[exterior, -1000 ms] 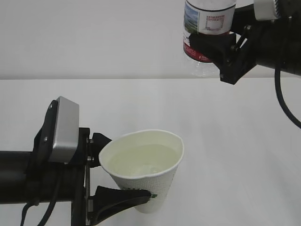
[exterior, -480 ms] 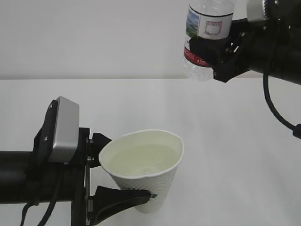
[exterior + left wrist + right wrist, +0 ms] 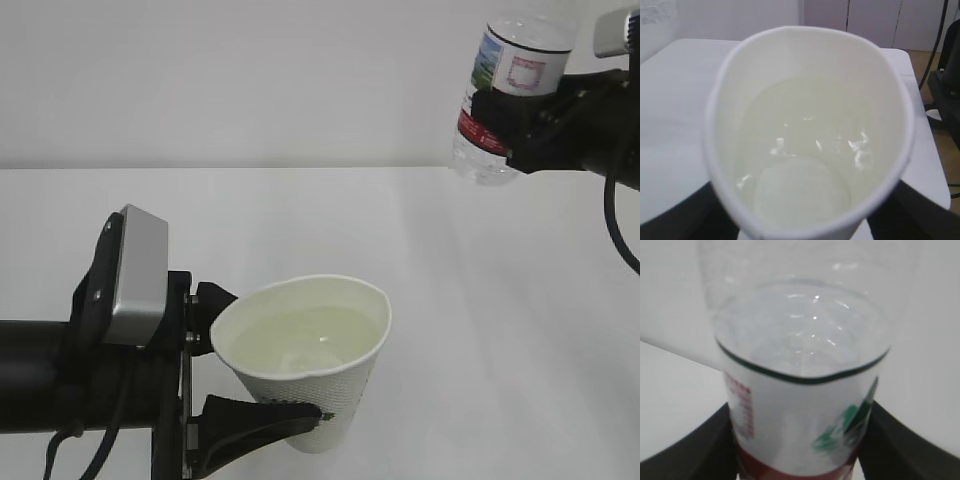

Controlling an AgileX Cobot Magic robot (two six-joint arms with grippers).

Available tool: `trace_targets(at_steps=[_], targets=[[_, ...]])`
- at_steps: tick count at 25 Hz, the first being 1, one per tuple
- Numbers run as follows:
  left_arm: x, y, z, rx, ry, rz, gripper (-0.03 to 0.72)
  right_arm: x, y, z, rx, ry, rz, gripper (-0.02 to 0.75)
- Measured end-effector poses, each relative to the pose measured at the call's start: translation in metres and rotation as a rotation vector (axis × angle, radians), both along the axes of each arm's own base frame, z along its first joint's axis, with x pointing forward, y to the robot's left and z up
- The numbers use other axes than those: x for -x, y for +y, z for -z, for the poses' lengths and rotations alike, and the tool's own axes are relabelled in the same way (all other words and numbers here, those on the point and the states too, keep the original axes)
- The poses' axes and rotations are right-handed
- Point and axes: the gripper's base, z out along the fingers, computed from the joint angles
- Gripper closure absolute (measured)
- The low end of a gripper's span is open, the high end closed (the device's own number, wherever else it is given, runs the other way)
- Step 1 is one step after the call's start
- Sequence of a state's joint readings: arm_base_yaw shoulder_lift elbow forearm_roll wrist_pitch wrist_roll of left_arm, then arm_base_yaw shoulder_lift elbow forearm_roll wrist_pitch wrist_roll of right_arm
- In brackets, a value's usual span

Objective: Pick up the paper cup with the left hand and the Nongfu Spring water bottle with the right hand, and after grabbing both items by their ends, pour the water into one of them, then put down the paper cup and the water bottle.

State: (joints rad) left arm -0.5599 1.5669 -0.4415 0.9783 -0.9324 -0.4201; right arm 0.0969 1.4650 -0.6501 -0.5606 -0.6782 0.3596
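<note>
Exterior view: left gripper point(image 3: 262, 365) is clamped on the cup point(image 3: 310, 375), fingers on either side of the dimpled wall, below the rim. Cup sits at bottom centre, tilted, mouth leaning toward the camera, just above or touching the white surface point(image 3: 480, 330); contact can't be told. Water point(image 3: 300, 345) fills the lower part of the cup, so the pour looks done. Cup is probably held steady so it can be set down without spilling.

Right gripper point(image 3: 510, 120) is clamped on the bottle point(image 3: 508, 95), up and well to the right of the cup, high over the surface. Bottle is roughly upright with a slight lean, grasped at the label's lower end. Its top is cut off by the frame. Upright hold likely stops further pouring.

Left wrist view: looks straight into the cup point(image 3: 810, 135); rim squeezed to an oval by the grip, water point(image 3: 800, 165) glinting over the round bottom. Dark gripper fingers show at both lower corners.

Right wrist view: bottle point(image 3: 802, 390) fills the frame, label with red and green print, dark fingers flanking it on both sides. Clear upper part looks mostly empty.

Versus a second ago: the bottle has moved right, away from above the cup, and sits a bit lower in frame. Cup and left arm are unchanged.
</note>
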Motion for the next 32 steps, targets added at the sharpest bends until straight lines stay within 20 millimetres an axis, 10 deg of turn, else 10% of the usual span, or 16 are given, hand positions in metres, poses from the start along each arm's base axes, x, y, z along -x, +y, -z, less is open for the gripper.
trace_targets(at_steps=[32], targets=[[0.000,0.000,0.000,-0.002,0.000,-0.001,0.177,0.023,-0.035,0.036,0.091,-0.005,0.345,0.310]])
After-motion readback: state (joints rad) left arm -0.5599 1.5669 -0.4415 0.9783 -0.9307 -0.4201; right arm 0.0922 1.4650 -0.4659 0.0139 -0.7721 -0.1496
